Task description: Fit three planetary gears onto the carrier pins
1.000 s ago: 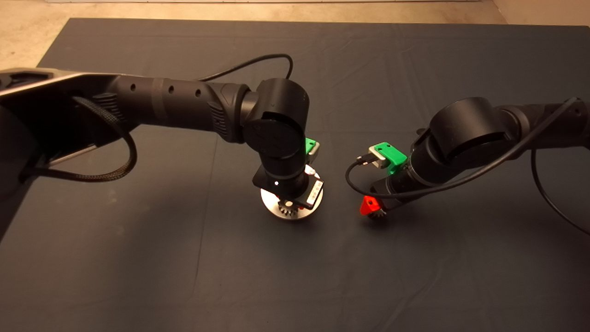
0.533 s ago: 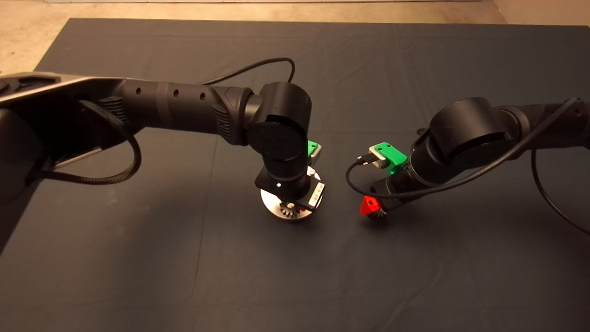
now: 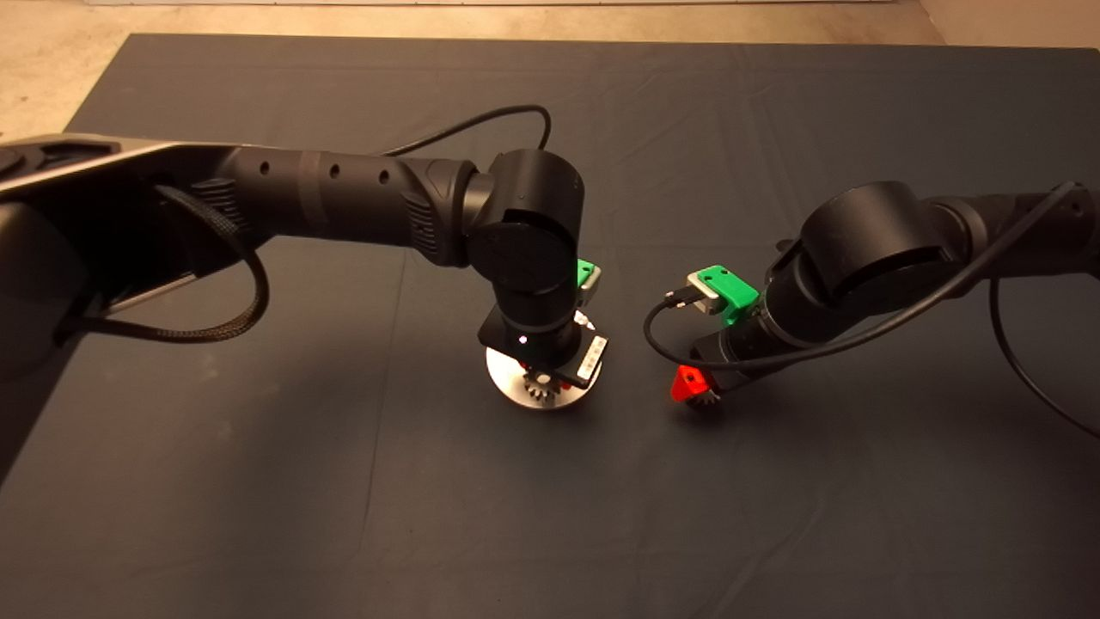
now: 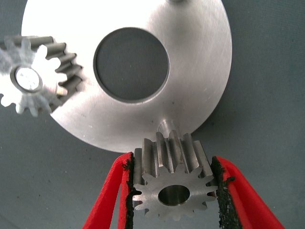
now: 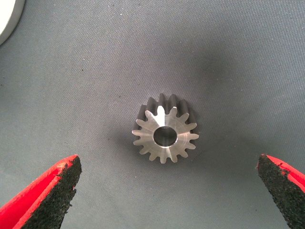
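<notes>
While left tool grips gear, plate carries another gear

This looks like a robotics lab or test bench rather than a home. A creased dark mat covers the surface, with bare beige floor showing past its far edge. Two black robot arms with trailing cables reach over it, and the only things laid out are machined metal parts: a round plate and small gears.
</notes>
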Available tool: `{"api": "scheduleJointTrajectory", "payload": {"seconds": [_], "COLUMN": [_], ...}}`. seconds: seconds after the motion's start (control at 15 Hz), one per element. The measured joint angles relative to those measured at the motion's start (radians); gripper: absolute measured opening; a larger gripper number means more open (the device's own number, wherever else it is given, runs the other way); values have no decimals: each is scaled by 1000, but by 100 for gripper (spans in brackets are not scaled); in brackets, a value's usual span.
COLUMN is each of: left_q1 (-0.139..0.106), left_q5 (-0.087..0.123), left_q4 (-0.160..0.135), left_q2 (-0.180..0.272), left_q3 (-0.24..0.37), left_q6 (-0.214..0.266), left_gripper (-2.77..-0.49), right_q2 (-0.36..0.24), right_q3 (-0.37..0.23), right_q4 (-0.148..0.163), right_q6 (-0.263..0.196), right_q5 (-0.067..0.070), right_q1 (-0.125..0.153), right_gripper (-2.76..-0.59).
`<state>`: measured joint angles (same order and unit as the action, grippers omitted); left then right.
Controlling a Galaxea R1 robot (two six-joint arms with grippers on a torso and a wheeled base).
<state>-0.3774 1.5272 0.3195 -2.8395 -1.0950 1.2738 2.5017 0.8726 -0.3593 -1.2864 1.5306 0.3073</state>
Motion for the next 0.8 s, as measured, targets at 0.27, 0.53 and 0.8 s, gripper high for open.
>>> {"api": "scheduleJointTrajectory", "payload": {"seconds": [0.27,0.53,0.8], "left_q1": [15,28,28], "left_q5": [0,0,0], "left_q4": [1,1,1], "left_q2": [-12,-12,-13], "left_q3": [-29,-42,-42], "left_q6": [-18,-31,-34], "left_gripper": [-236,-236,-236], "right_q2": [0,0,0], "right_q3": [-10,-11,-11], "right_q4": [0,0,0], "right_q6": [0,0,0], "right_q5": [0,0,0], "right_q1": [0,0,0], "right_gripper": [-60,-60,-60]}}
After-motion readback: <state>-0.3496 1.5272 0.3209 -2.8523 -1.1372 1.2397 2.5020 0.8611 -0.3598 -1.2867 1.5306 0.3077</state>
